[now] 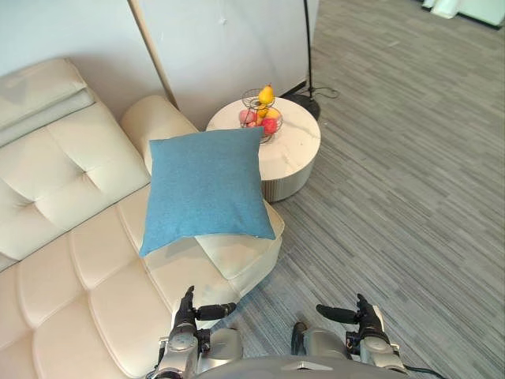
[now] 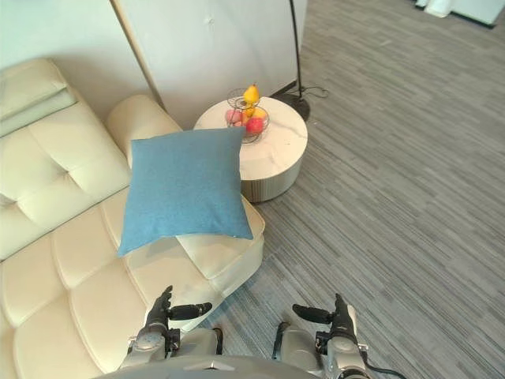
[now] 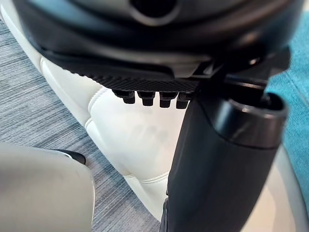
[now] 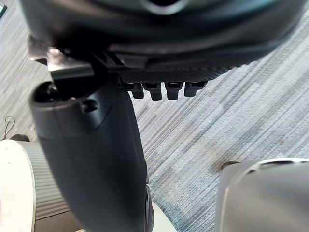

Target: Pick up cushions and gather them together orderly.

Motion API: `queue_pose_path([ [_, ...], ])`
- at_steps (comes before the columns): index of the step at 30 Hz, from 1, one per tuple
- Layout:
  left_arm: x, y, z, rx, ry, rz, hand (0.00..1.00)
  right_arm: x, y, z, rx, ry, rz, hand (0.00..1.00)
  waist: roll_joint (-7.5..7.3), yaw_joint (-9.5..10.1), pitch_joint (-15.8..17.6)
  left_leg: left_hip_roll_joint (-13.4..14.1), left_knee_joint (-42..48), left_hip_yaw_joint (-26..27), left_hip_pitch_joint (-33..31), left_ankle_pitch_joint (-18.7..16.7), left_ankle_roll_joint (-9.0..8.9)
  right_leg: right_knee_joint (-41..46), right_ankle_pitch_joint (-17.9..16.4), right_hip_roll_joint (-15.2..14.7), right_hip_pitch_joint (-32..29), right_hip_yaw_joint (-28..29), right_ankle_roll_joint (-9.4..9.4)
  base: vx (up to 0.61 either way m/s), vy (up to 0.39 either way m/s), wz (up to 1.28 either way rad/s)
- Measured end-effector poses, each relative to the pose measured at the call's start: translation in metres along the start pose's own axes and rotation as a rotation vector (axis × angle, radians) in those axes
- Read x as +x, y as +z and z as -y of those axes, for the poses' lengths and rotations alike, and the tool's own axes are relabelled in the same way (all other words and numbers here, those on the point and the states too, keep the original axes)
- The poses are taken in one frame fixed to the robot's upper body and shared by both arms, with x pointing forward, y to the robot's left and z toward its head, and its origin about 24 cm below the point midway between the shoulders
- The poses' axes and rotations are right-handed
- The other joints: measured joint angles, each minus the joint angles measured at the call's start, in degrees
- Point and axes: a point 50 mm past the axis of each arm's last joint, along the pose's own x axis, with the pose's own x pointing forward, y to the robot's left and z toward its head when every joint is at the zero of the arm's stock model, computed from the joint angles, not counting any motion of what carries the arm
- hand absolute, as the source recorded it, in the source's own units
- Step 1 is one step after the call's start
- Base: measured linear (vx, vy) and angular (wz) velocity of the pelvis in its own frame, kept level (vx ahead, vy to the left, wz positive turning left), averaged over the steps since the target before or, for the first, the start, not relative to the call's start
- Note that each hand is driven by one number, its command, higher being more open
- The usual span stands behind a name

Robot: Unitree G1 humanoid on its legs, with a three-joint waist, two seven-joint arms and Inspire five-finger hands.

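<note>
A blue square cushion [image 1: 205, 188] lies tilted on the right end of the cream leather sofa [image 1: 71, 260], its far edge resting against the armrest [image 1: 154, 118]. My left hand [image 1: 187, 312] hovers low over the sofa's front corner, short of the cushion, open with the thumb [image 3: 222, 159] held out. A strip of the cushion [image 3: 297, 96] shows past that thumb. My right hand [image 1: 364, 316] hangs open over the grey floor, its thumb [image 4: 91, 159] also held out. Neither hand holds anything.
A round white side table [image 1: 296, 154] stands just right of the sofa, with a wire fruit basket [image 1: 262, 114] on it. A floor lamp base [image 1: 306, 101] sits behind it. A narrow tan strip runs up the wall. Grey carpet [image 1: 394, 197] spreads to the right.
</note>
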Motion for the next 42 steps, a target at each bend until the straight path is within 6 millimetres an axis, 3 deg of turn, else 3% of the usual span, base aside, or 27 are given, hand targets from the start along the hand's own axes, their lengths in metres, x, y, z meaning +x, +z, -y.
queue_pose_path([
  [3, -0.002, -0.001, 0.007, -0.012, -0.024, -0.005, 1.0, -0.001, -0.005, 0.001, 0.004, -0.006, -0.016, 1.0, 0.35, -0.24, -0.19, 0.93, -0.24, -0.27, -0.83, 2.95, -1.6, -2.01, -0.03, 0.08, 3.02, -4.77, -0.16, 0.11, -0.238, 0.91],
  [5, -0.001, 0.003, 0.006, -0.001, -0.025, 0.018, 1.0, -0.005, -0.014, 0.002, 0.039, -0.019, -0.038, 1.0, -0.27, -0.04, 0.13, 2.2, 3.5, 5.96, -3.44, 4.09, -1.95, -5.46, 0.05, -0.33, 6.69, -9.46, -1.31, 0.02, -0.146, 1.1],
  [7, -0.001, 0.003, 0.007, 0.002, -0.029, 0.018, 1.0, -0.005, -0.012, 0.003, 0.043, -0.022, -0.031, 1.0, 0.04, -0.12, 0.06, 3.19, 4.58, 13.6, -4.67, 4.16, 0.58, -6.71, 0.07, -0.63, 7.89, -11.64, -1.47, -0.01, -0.022, 0.66],
  [9, -0.001, 0.003, 0.007, 0.005, -0.028, 0.02, 1.0, -0.004, -0.011, 0.004, 0.046, -0.024, -0.024, 1.0, 0.23, -0.07, -0.21, 2.85, 3.03, 16.64, -4.66, 4.89, 2.03, -7.74, 0.03, -1.08, 8.71, -13.08, -1.39, -0.02, 0.078, 0.49],
  [13, 0.0, 0.004, 0.004, 0.017, -0.025, 0.02, 1.0, -0.006, -0.01, -0.003, 0.081, -0.015, -0.021, 1.0, -0.58, -0.1, -0.54, 0.4, -3.32, 16.19, -4.21, 8.32, 3.07, -10.72, 1.43, -2.22, 9.15, -16.59, -0.22, -0.05, 0.089, 0.51],
  [20, -0.002, -0.003, 0.001, 0.062, -0.028, 0.008, 1.0, -0.008, 0.001, 0.0, 0.117, -0.042, 0.039, 1.0, -0.18, -0.8, -1.5, -2.09, -17.79, 16.31, 3.11, 15.22, 3.13, -13.54, 3.06, -2.65, 11.7, -17.73, 0.82, -0.08, 0.039, 0.12],
  [28, -0.004, -0.001, -0.022, 0.038, 0.041, 0.036, 1.0, -0.016, 0.047, 0.031, 0.208, -0.161, 0.262, 1.0, -1.63, -1.73, -2.44, -2.45, -20.96, 16.5, 4.47, 16.44, 3.24, -14.18, 3.28, -2.6, 12.1, -17.86, 1.03, 0.0, 0.0, 0.01],
  [31, -0.006, 0.011, -0.049, -0.015, 0.147, 0.098, 1.0, -0.022, 0.065, 0.054, 0.241, -0.229, 0.36, 1.0, -1.85, -1.84, -3.45, -2.48, -20.95, 16.67, 5.2, 16.45, 3.3, -14.85, 3.37, -2.39, 12.74, -17.63, 0.92, 0.09, -0.016, -0.03],
  [34, -0.007, 0.031, -0.065, -0.038, 0.211, 0.179, 1.0, -0.024, 0.077, 0.064, 0.23, -0.244, 0.414, 1.0, -1.46, -1.96, -3.92, -2.42, -20.96, 16.76, 5.63, 16.32, 3.1, -15.32, 3.43, -2.22, 13.37, -17.52, 0.83, 0.04, -0.014, -0.01],
  [38, -0.01, 0.054, -0.071, -0.051, 0.241, 0.275, 1.0, -0.024, 0.091, 0.059, 0.209, -0.205, 0.461, 1.0, -1.23, -2.0, -4.07, -2.15, -20.99, 16.92, 5.88, 16.11, 2.8, -15.6, 3.58, -1.86, 13.47, -16.99, 0.62, 0.0, -0.013, -0.07],
  [42, -0.008, 0.078, -0.069, -0.077, 0.257, 0.348, 1.0, -0.024, 0.115, 0.038, 0.162, -0.104, 0.529, 1.0, -1.29, -1.87, -4.21, -1.68, -21.01, 17.46, 4.66, 16.1, 2.79, -16.13, 4.09, -1.23, 12.03, -16.22, 0.23, -0.03, -0.003, -0.09],
])
